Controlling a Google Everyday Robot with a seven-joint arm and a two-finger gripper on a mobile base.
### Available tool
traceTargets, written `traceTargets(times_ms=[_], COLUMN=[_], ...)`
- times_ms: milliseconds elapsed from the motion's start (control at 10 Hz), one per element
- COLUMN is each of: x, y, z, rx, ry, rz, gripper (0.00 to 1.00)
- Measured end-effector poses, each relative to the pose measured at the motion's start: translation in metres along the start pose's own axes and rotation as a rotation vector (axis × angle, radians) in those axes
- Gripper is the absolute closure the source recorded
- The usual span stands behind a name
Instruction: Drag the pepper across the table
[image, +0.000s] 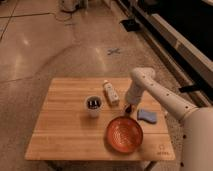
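Wooden planks in a light brown make up the table (65, 135), whose near edge sits lowest in the camera view. Closest on it is a round orange-red plate (124, 134) with ringed ridges, lying toward the right side. Just behind the plate's far rim, the gripper (128, 108) points down at the tabletop at the end of a white arm (160, 95) that reaches in from the right; whether it is holding anything or spread apart cannot be told. A small dark-red spot at the gripper's tip appears to be the pepper (127, 109), between the plate and the blue rectangular pad (147, 116), which lies flat just to the right. Left of the gripper stands a white cup (93, 106) with dark items inside it. Farther back, a pale bottle-like piece (110, 92) lies on its side near the table's middle. Beyond the table stretches a polished speckled floor (45, 45) with a small blue cross mark (114, 51).
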Motion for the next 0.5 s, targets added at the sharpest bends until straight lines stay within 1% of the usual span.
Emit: traceTargets(times_ms=[100, 300, 400, 500], x=[-0.007, -0.019, -0.023, -0.025], y=[-0.004, -0.023, -0.030, -0.032], z=[0.003, 0.007, 0.008, 0.009], rx=[0.009, 0.039, 0.052, 0.058], ry=[-0.013, -0.032, -0.040, -0.045], rz=[-0.031, -0.116, -0.147, -0.157], gripper=[1.00, 1.00, 1.00, 0.98])
